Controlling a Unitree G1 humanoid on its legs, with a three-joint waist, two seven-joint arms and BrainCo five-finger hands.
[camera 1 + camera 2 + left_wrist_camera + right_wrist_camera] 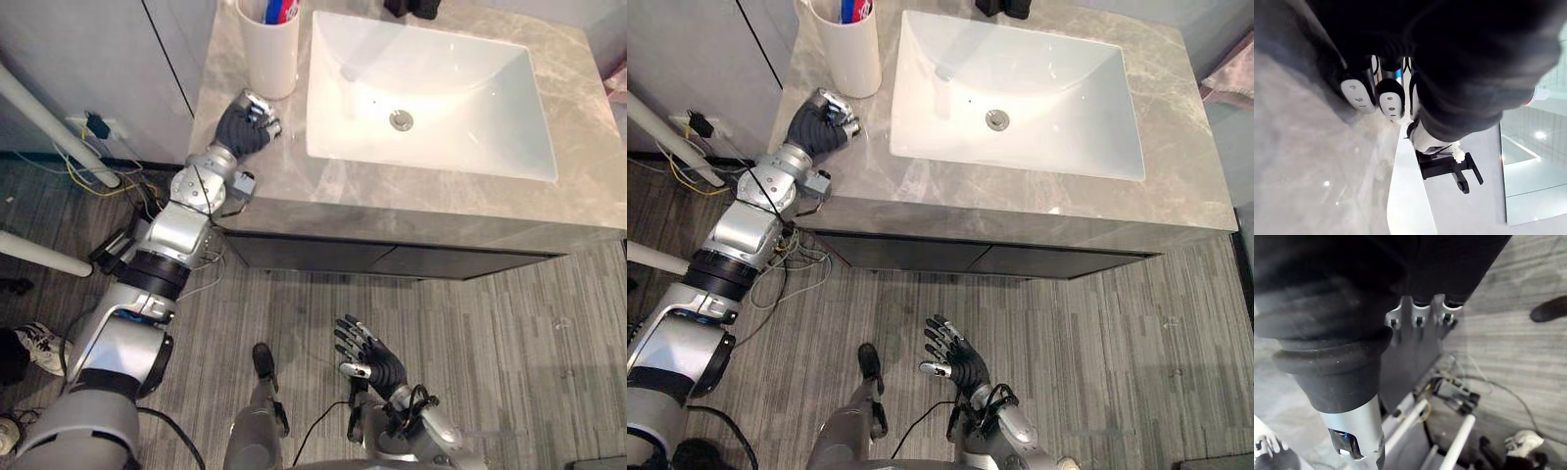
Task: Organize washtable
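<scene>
Nearby, left hand fingers curl empty just beside the upright white cup; right hand fingers hang spread.

The sink basin fills most of the countertop, leaving bare strips along the front edge and the right edge. On the narrow left strip, the white cup stands at the back corner. The left hand, fingers curled, rests just in front of it, and the black faucet blocks the back edge.
</scene>
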